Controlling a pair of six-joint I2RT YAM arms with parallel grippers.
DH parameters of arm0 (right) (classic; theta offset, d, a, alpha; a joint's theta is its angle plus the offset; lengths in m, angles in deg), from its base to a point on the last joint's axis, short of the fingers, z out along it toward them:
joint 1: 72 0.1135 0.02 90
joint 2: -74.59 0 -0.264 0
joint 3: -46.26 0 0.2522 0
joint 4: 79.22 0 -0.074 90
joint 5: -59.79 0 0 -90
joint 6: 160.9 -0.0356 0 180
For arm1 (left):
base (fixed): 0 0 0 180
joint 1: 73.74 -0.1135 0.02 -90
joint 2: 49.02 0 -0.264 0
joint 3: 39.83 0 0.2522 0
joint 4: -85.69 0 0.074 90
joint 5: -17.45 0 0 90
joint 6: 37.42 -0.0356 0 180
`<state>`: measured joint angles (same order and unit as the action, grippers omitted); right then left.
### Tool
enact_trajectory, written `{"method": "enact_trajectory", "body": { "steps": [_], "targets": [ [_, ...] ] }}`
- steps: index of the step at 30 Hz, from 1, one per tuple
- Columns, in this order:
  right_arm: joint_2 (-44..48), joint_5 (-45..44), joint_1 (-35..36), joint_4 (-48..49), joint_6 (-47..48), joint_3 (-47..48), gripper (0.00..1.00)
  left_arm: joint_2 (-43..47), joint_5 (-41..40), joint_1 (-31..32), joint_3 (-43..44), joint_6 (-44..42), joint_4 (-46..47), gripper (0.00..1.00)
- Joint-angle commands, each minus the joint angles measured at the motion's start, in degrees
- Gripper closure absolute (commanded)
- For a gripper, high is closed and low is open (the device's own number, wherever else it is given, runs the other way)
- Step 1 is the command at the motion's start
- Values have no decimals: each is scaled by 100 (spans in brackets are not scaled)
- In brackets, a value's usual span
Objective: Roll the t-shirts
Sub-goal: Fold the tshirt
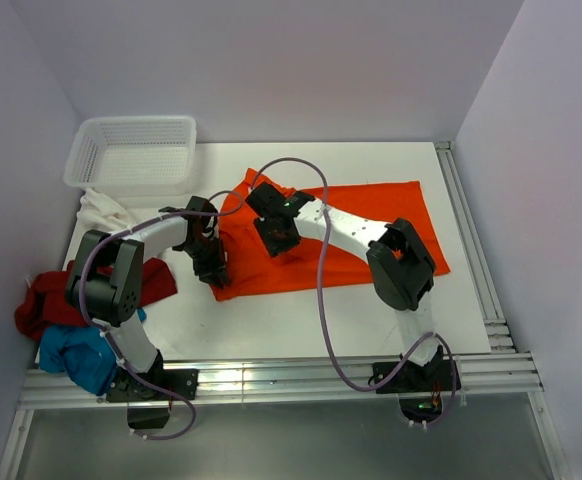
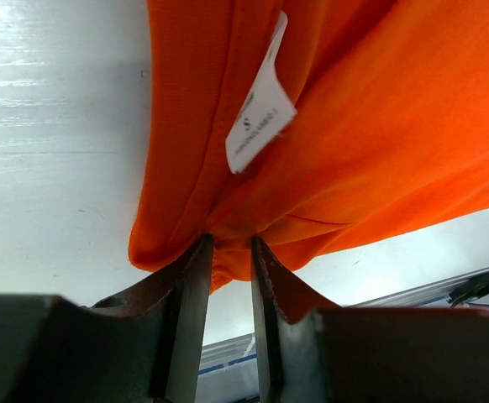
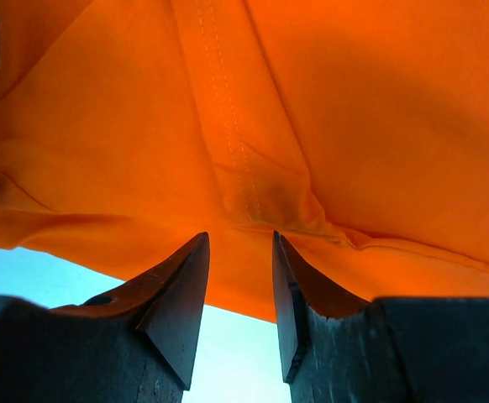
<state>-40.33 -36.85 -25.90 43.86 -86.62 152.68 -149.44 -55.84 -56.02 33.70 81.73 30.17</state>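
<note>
Right of the basket (image 1: 131, 150), the orange shirt (image 1: 371, 215) lies flat, its long axis running away rightward, with the left gripper (image 1: 214, 270) and right gripper (image 1: 277, 238) side by side at its basket-side end, each part open.

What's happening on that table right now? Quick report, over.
Left gripper and right gripper both part open at the orange t-shirt. Not rolled yet. Spare shirts and basket off to the side, nothing in the way.

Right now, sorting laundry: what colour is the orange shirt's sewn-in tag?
White small rectangular tag, best in left wrist view.
</note>
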Motion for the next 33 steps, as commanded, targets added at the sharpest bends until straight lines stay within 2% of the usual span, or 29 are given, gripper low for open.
{"method": "enact_trajectory", "body": {
  "steps": [1, 16, 22, 24, 25, 28, 33],
  "targets": [
    [-171, -84, 83, 246, 219, -38, 57, -100, -317, 4, 27, -190, -201, 68],
    [-383, 110, 100, 826, 105, -451, 58, 5, -221, 4, -123, -225, -227, 68],
    [-611, -391, 162, 756, -9, -363, 64, 14, -238, 4, -88, -234, -289, 69],
    [-576, -522, 153, 800, -36, -424, 69, 40, -238, 4, -106, -225, -298, 69],
    [-559, -662, 162, 809, -88, -433, 79, 40, -238, 4, -114, -225, -298, 69],
    [-401, -769, 144, 896, -141, -530, 94, 40, -247, 4, -132, -234, -298, 69],
    [-67, -734, 56, 1011, -124, -539, 95, 40, -300, 4, -141, -243, -298, 69]
  ]
}}
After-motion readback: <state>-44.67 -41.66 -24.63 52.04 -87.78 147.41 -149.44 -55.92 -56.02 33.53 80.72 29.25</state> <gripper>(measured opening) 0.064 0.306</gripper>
